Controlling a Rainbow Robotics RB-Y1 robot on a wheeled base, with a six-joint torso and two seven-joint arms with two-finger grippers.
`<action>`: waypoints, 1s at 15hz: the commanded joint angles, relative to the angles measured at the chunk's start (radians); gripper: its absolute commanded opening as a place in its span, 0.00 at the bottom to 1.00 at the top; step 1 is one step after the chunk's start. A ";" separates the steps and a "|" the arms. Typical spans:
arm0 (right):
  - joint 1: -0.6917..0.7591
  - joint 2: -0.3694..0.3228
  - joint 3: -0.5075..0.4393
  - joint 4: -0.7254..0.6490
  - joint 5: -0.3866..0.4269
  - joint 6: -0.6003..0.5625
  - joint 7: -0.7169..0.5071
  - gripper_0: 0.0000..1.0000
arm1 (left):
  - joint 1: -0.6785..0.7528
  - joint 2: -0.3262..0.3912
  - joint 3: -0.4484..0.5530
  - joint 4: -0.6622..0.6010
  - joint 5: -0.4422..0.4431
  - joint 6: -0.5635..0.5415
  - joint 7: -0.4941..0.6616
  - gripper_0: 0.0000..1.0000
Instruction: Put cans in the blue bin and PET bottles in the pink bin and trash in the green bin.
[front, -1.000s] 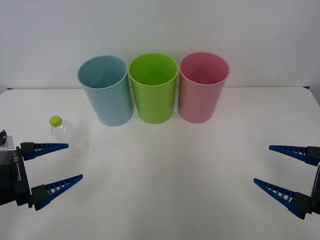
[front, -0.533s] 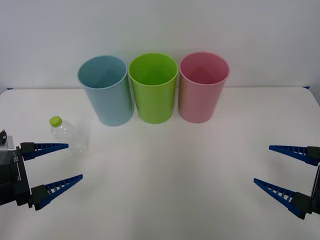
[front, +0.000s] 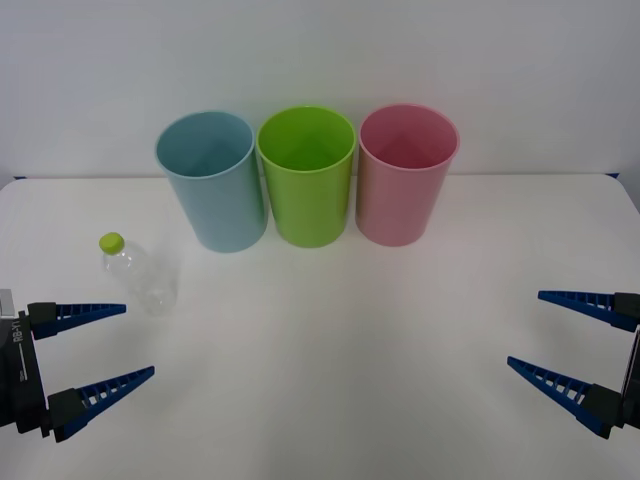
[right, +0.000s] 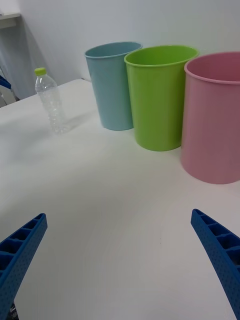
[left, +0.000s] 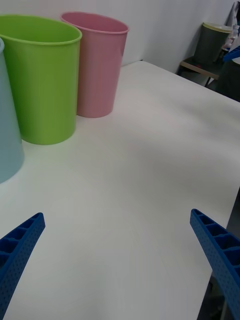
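Note:
Three tall round bins stand in a row at the back of the white table: the blue bin (front: 212, 180) on the left, the green bin (front: 307, 175) in the middle, the pink bin (front: 406, 173) on the right. A small clear PET bottle (front: 135, 275) with a yellow-green cap stands upright in front of the blue bin, to its left. My left gripper (front: 138, 340) hovers open at the near left, just short of the bottle, holding nothing. My right gripper (front: 524, 330) hangs open and empty at the near right. The right wrist view shows the bottle (right: 51, 102) and the bins (right: 157, 97).
The white table (front: 340, 340) stretches open between the two grippers and the bins. A plain wall rises behind the bins. In the left wrist view a dark bin (left: 212, 42) stands on a low stand beyond the table's far edge.
My left gripper has drawn back toward the near left edge and sits lower in the front view, farther from the bottle. The right arm, bottle and bins have not moved.

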 joint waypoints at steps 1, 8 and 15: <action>0.000 0.000 0.000 0.000 0.000 0.000 0.000 1.00 | 0.049 -0.001 0.010 0.013 0.033 0.003 -0.006 1.00; 0.000 0.000 0.000 0.000 0.000 0.000 0.000 1.00 | 0.043 -0.077 0.045 0.241 0.153 -0.001 -0.291 1.00; 0.000 0.000 0.000 0.000 0.000 0.000 0.000 1.00 | -0.022 -0.111 0.043 0.487 0.237 0.041 -0.461 1.00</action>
